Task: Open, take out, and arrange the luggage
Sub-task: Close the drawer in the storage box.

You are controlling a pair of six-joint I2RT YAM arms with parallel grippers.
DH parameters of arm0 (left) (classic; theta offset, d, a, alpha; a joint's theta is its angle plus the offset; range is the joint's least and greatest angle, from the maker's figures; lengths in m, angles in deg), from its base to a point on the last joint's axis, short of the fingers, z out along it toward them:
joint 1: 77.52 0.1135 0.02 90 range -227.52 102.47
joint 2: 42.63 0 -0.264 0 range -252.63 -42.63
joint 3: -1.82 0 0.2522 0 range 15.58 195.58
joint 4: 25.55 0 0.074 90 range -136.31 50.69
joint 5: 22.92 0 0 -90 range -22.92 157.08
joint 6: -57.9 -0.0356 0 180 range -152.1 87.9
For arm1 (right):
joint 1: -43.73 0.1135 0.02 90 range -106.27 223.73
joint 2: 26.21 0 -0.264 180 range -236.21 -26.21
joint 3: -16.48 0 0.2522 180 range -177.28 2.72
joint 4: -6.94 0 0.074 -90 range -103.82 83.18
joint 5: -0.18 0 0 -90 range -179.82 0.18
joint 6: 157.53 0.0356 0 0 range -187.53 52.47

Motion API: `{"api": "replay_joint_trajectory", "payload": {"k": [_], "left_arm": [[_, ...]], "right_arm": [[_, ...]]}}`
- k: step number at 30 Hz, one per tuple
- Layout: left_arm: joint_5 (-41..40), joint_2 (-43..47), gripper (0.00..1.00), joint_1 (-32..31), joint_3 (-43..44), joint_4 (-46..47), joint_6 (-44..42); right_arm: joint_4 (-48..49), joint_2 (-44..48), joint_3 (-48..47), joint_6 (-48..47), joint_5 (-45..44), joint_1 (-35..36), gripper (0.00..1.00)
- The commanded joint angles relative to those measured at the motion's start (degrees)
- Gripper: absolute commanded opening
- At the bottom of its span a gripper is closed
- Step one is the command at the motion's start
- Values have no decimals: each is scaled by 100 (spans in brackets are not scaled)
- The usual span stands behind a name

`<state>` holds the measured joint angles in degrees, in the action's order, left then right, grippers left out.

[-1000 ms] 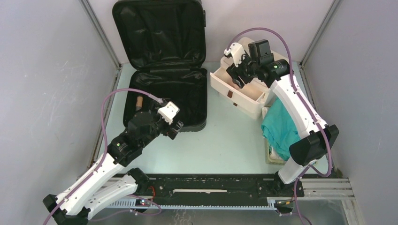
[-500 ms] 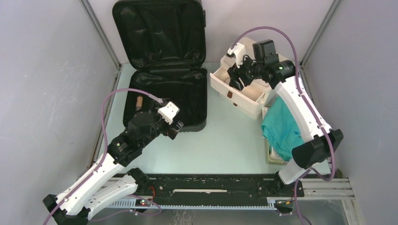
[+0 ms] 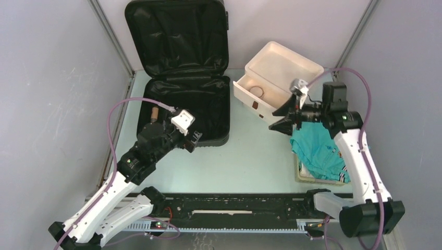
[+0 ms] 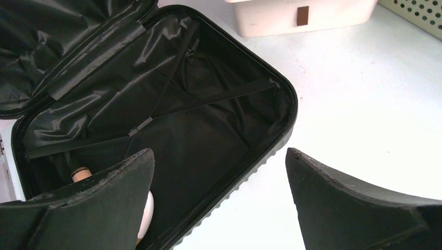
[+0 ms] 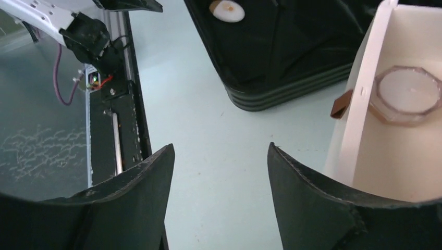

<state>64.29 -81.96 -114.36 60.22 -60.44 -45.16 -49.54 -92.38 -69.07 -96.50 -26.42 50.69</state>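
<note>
The luggage, a black ribbed suitcase (image 3: 213,107), lies open with its lid (image 3: 177,36) leaning on the back wall. Its black lining shows in the left wrist view (image 4: 198,130). A brown-capped bottle (image 3: 154,113) lies in its left end and also shows in the left wrist view (image 4: 81,173). My left gripper (image 3: 194,141) is open and empty above the case's near edge (image 4: 220,156). My right gripper (image 3: 279,119) is open and empty at the drawer's near right corner.
A white drawer box (image 3: 284,65) stands at the back right with its drawer (image 3: 260,99) pulled out, holding a white candle in a glass (image 5: 408,94). A teal cloth (image 3: 318,151) lies on the pale slatted basket (image 3: 302,174) at the right.
My right gripper has pulled out of the drawer and swung forward and right, down beside the drawer front. The candle now shows in the drawer. My left arm shifted only slightly.
</note>
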Motion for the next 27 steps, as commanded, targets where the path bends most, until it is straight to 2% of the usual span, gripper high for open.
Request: {"api": "replay_joint_trajectory", "payload": {"k": [1,4,10,13,20,27], "left_arm": [[388,-104,100,295,-124,313,256],[404,-285,100,373,-119,311,279],[296,-542,100,519,-132,306,251],[319,-607,100,639,-118,311,284],[408,-578,100,879,-13,293,374],[-148,-549,100,960,-124,295,351]], "right_arm": [[1411,824,1101,229,1548,-633,77],[1772,1314,1794,175,1651,-993,80],[1672,1699,2646,-422,1813,-1542,82],[1187,1700,2670,-962,1746,-1705,81],[972,1911,2670,-1209,1487,-1749,80],[801,1859,2670,-1436,1365,-1772,80]]}}
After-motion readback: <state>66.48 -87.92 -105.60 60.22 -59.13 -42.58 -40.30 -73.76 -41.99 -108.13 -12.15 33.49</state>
